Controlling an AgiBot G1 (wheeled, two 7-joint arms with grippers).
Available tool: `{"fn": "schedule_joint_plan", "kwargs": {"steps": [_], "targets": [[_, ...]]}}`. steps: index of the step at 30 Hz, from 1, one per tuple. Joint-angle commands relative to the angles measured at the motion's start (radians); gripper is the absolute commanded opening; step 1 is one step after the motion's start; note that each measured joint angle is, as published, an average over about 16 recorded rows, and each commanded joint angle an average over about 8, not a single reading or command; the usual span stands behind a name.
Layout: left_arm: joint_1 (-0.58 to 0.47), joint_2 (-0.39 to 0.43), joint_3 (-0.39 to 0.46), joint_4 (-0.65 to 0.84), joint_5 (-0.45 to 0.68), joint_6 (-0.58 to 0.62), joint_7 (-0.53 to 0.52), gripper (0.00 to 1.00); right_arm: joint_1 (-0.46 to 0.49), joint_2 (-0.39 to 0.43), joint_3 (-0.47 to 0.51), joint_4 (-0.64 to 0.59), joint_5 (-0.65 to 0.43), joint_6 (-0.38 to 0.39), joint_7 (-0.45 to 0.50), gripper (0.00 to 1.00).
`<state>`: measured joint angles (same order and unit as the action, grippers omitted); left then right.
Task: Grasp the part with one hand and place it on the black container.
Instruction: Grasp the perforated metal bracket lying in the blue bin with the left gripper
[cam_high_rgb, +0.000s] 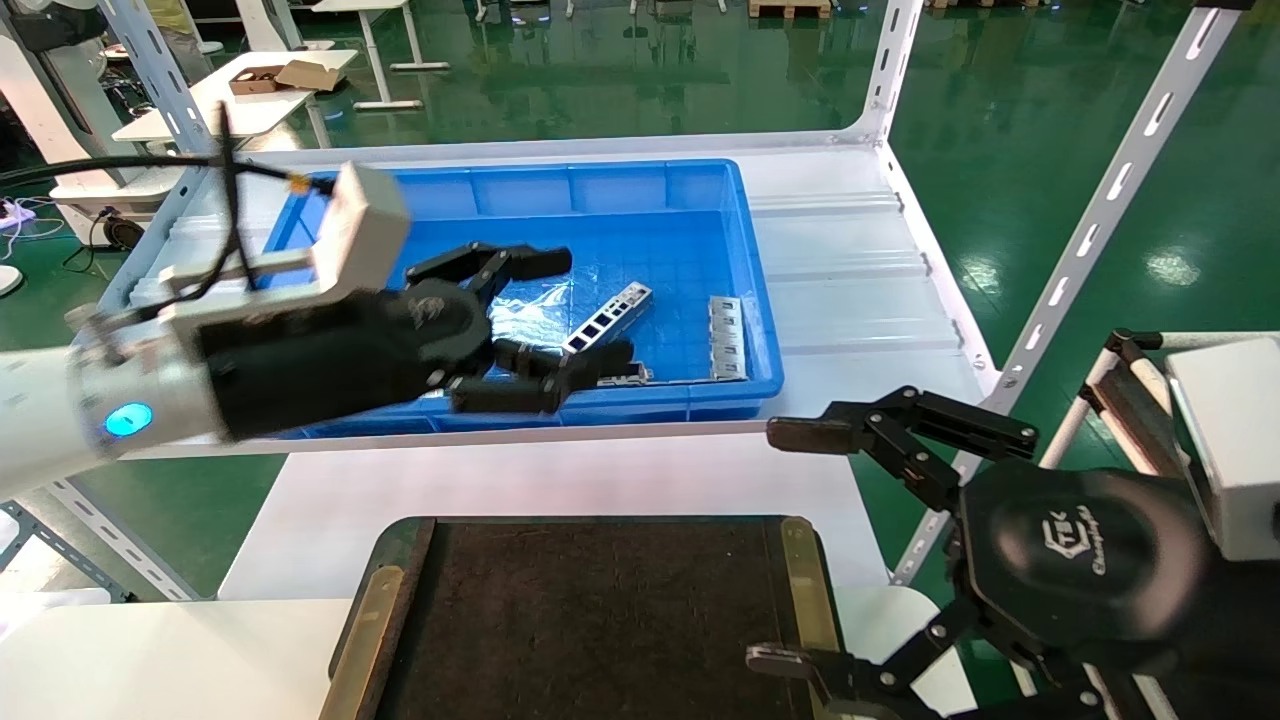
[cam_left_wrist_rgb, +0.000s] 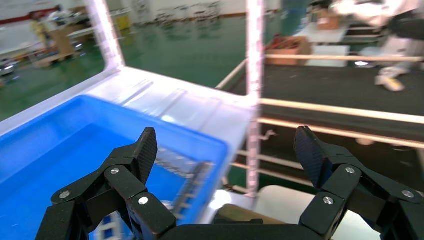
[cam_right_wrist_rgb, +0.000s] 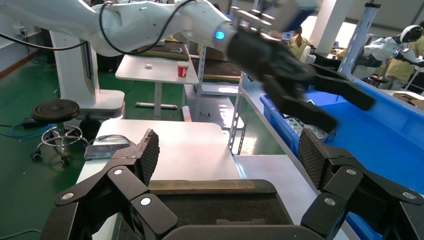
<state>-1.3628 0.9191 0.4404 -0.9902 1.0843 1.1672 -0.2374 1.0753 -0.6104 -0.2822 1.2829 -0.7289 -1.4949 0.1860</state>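
left pincer (cam_high_rgb: 575, 305): held out over the blue bin (cam_high_rgb: 720, 215), fingers spread wide, nothing gripped between them. One finger (cam_high_rgb: 520, 262) is seen reaching toward the bin's middle, the other sits low by the near wall.
part (cam_high_rgb: 608, 318): found lying flat on the bin floor, angled, a row of rectangular windows visible along it. It's just beside the left pincer's fingertips, pretty much between them in the head view; whether it's touched can't be told.
other stuff in the bin: a notched silver plate (cam_high_rgb: 726, 337) is laid near the right wall, and a crinkly clear plastic sheet (cam_high_rgb: 535, 310) is spread under the pincer.
black container (cam_high_rgb: 590, 610): parked on the white bench (cam_high_rgb: 560, 480) in front of the shelf, well apart from the part, brass-ish strips seen along both side rims, dark surface bare.
right pincer (cam_high_rgb: 790, 545): held just off the container's right edge, fingers splayed, nothing held. From its wrist camera the container (cam_right_wrist_rgb: 220, 205) is seen right below its fingers (cam_right_wrist_rgb: 145, 152).
shelf (cam_high_rgb: 860, 270): white metal rack, the bin is carried on it.
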Motion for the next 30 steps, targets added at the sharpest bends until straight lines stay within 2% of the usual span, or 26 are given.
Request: {"fn": "schedule_joint_plan", "kwargs": {"steps": [1,12,21,28,30], "targets": [[-0.033,0.033,0.018,0.044,0.040,-0.033,-0.001,1.00,0.000,0.000,0.000,0.000,0.000,0.000,0.000,1.00],[-0.178,0.224,0.086,0.370,0.178,-0.146,0.115,1.00,0.000,0.000,-0.001,0.000,0.001,0.000,0.000,1.00],[-0.261,0.377,0.109,0.655,0.232,-0.270,0.220,1.00,0.000,0.001,-0.002,0.000,0.001,0.001,-0.001,1.00],[-0.285,0.436,0.119,0.774,0.231,-0.340,0.267,1.00,0.000,0.001,-0.002,0.000,0.001,0.001,-0.001,1.00],[-0.285,0.441,0.130,0.786,0.231,-0.349,0.267,1.00,0.000,0.001,-0.002,0.000,0.002,0.001,-0.001,0.94]]}}
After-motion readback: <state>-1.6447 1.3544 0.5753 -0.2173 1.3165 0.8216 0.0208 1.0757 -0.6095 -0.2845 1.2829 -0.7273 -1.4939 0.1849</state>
